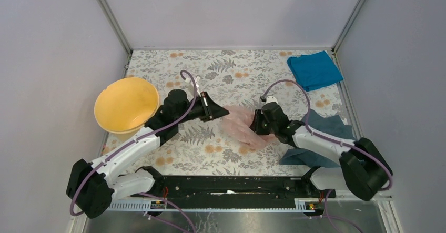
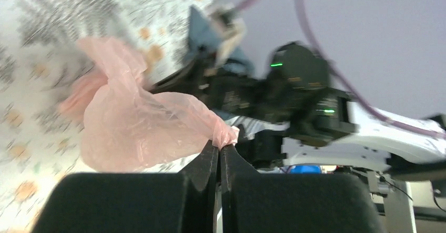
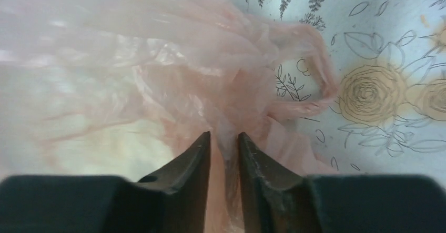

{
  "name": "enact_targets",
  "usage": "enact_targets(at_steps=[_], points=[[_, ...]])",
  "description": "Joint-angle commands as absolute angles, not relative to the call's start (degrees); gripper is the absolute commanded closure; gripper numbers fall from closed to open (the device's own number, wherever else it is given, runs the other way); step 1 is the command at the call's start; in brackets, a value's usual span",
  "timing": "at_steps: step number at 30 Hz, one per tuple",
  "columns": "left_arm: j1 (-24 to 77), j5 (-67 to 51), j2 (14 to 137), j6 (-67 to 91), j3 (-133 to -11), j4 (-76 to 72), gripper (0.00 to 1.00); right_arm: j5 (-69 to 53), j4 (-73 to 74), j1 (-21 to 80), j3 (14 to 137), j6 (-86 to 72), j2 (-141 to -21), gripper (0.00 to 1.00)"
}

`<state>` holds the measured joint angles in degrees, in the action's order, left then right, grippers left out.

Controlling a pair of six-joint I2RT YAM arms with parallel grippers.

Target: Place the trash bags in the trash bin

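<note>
The trash bag (image 1: pixel 239 122), thin, crinkly and pale pink, hangs from my left gripper down to my right one, over the floral mat mid-table. My left gripper (image 1: pixel 216 109) is shut on its left corner; in the left wrist view the jaws (image 2: pixel 220 146) pinch a bunched tip of the bag (image 2: pixel 137 128), which hangs lifted off the mat. My right gripper (image 1: pixel 256 123) is at the bag's right edge. In the right wrist view its jaws (image 3: pixel 224 135) stand narrowly apart with bag film (image 3: pixel 173 70) lying between and beyond them. The trash bin (image 1: pixel 126 107), a round yellow-orange bucket, stands at the left, behind my left arm.
A bright blue cloth (image 1: pixel 314 70) lies at the back right corner. A grey-blue cloth (image 1: pixel 328 121) lies under my right arm. Grey walls close in the mat on three sides. My right arm (image 2: pixel 294 91) fills the left wrist view's background.
</note>
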<state>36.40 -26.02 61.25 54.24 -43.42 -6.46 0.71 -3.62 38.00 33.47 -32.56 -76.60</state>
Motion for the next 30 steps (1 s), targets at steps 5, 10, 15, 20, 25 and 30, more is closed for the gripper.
enact_targets(at_steps=[5,10,15,20,25,30], points=[[35.5,-19.0,61.7,48.9,-42.4,4.2,1.0,8.2,9.6,38.3,38.6,-22.6,-62.8,0.39],[34.6,-14.0,61.7,46.0,-44.4,10.9,1.0,10.8,15.3,37.6,40.3,-20.2,-55.3,0.2],[33.9,-13.8,62.0,46.2,-43.2,11.4,1.0,8.2,18.2,33.5,40.4,-18.5,-52.4,0.12],[33.8,-15.1,62.2,46.7,-41.7,10.9,1.0,-2.8,17.1,24.9,37.5,-20.5,-53.7,0.13],[33.8,-14.9,62.6,47.1,-39.8,11.4,1.0,-12.5,12.1,23.5,35.4,-23.1,-58.5,0.19],[33.9,-15.7,62.8,48.4,-38.8,11.9,1.0,-10.4,8.0,30.2,36.8,-23.2,-64.5,0.25]])
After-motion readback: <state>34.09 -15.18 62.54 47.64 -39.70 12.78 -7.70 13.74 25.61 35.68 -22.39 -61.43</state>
